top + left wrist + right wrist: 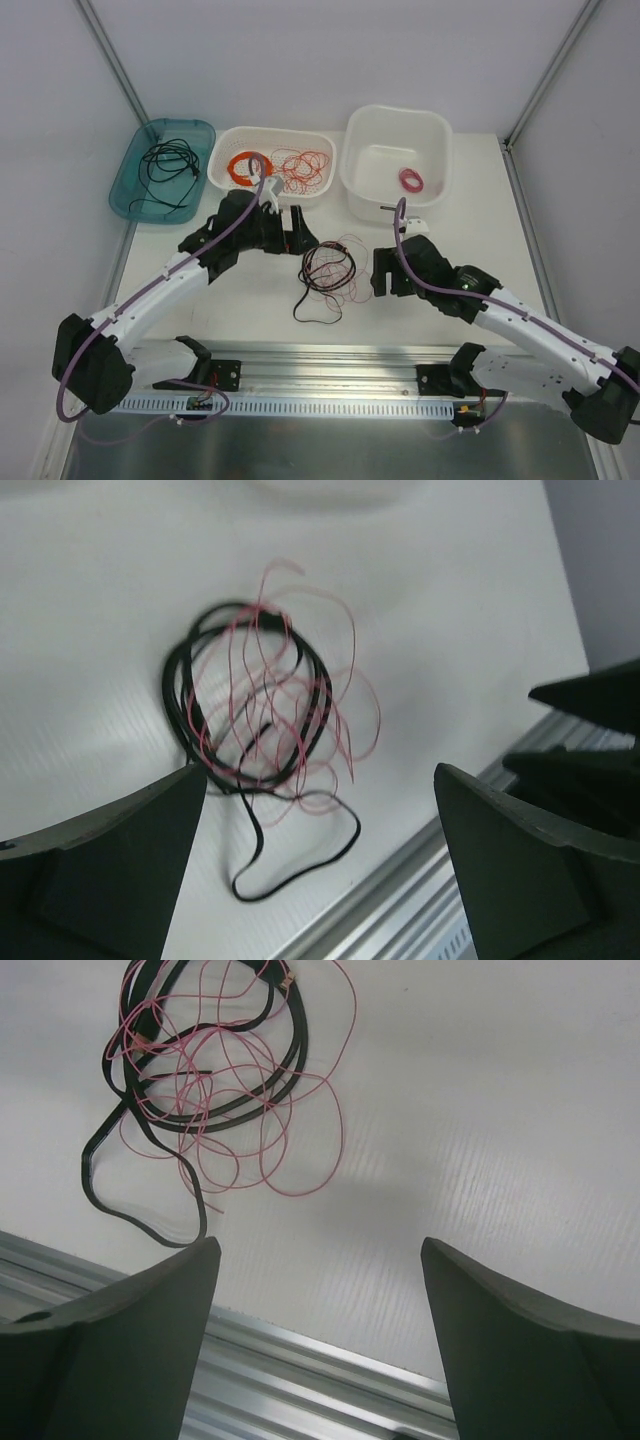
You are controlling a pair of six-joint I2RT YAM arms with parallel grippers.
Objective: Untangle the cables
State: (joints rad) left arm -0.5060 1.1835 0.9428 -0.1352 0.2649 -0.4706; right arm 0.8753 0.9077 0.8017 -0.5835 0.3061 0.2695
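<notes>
While both arms hang over the table (250,305), we see the cables (327,272) lying loose near the middle of its near edge, just short of the metal rail (330,362). They sit between the left gripper (296,236) and the right gripper (384,272); both have fingers spread wide, gripping nothing.

Right wrist camera clips the cables (215,1090) at the top edge. Left view: my fingers (100,870) run off the bottom, tangle's soft, I can't tell which strand crosses over which.
</notes>
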